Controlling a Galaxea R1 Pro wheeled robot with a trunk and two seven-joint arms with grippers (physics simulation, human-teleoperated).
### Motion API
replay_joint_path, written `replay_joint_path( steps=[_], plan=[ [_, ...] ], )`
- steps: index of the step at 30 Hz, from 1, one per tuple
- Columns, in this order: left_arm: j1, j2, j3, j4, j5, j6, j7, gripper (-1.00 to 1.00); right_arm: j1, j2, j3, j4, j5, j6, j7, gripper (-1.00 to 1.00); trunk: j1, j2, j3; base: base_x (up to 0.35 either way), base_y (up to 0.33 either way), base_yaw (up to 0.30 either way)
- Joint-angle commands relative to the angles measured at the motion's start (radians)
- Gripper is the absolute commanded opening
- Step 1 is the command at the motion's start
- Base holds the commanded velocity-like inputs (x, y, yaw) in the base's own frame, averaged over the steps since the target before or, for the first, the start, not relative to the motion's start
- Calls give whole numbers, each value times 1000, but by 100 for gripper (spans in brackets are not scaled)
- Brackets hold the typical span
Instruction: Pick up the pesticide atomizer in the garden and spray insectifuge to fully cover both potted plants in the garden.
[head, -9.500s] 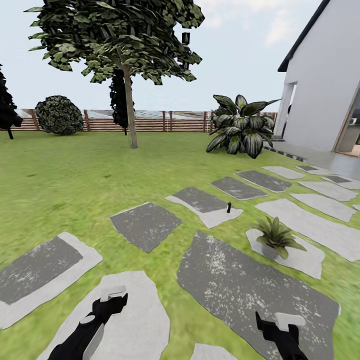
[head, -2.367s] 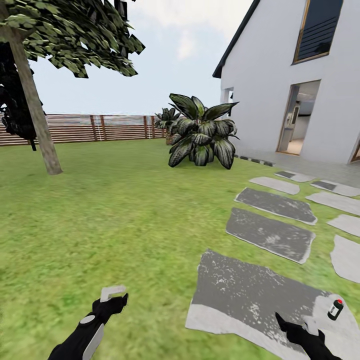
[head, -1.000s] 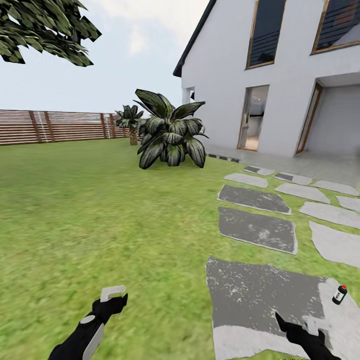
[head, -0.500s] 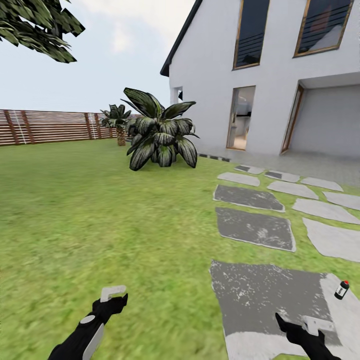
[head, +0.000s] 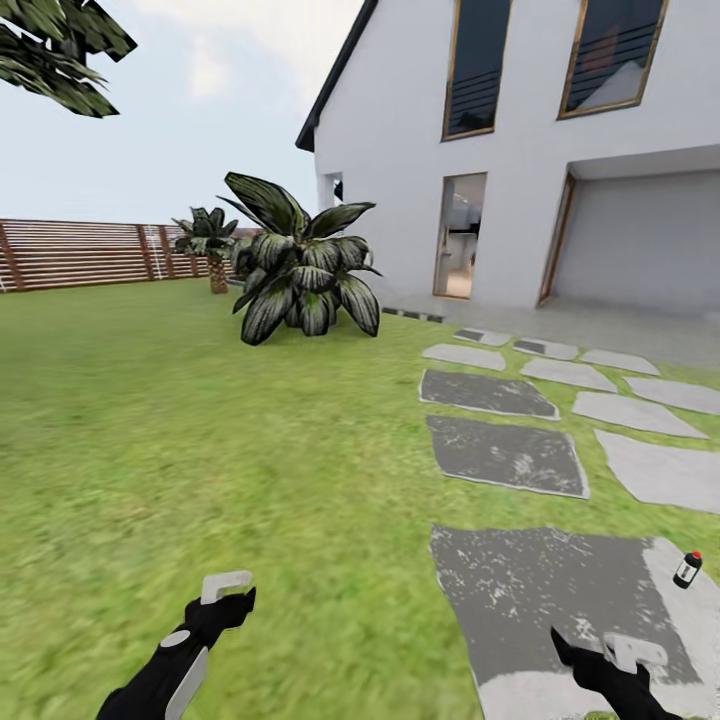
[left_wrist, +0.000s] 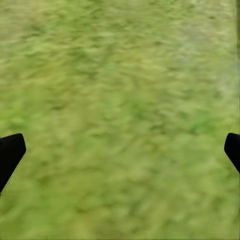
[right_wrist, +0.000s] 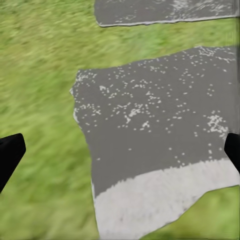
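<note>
Head view: you had the pesticide atomizer (head: 686, 569) standing upright on the pale right end of the nearest stepping stone (head: 560, 610), low at the right of the garden, its red tip up. Your right gripper (head: 610, 662) hung over that same stone, near the bottle but apart from it, the bottle lying ahead and to its right. Your left gripper (head: 228, 597) hung over the lawn (head: 200, 450), well apart from the stone. More grey stepping stones (head: 505, 455) ran on toward the white house (head: 540, 150). A big broad-leaved plant (head: 300, 275) stood on the grass before the house corner, a smaller palm (head: 207, 240) behind it by the wooden slat fence (head: 80, 255), and tree foliage (head: 55, 45) showed at the top left.

Left wrist view: you saw blurred grass (left_wrist: 120, 110) below, with the two dark fingertips (left_wrist: 10, 155) of the left gripper spread wide at either edge and nothing between them.

Right wrist view: your right gripper's fingertips (right_wrist: 9, 152) were likewise spread wide and empty, above the grey speckled stone (right_wrist: 160, 135) with its pale edge; a second stone (right_wrist: 165, 11) lay beyond a strip of grass.
</note>
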Motion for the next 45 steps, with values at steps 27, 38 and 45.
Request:
replay_joint_path(
  steps=[27, 38, 45],
  plan=[
    [0, 0, -1, 0, 10, 0, 1, 100, -1, 1, -3, 7, -6, 1, 6, 100, 0, 0, -1, 130, 322, -298],
    [0, 0, -1, 0, 10, 0, 1, 100, -1, 1, -2, 7, -6, 1, 6, 100, 0, 0, -1, 126, 322, -300],
    [0, 0, -1, 0, 10, 0, 1, 100, -1, 1, -1, 7, -6, 1, 6, 100, 0, 0, -1, 126, 322, -300]
  ],
)
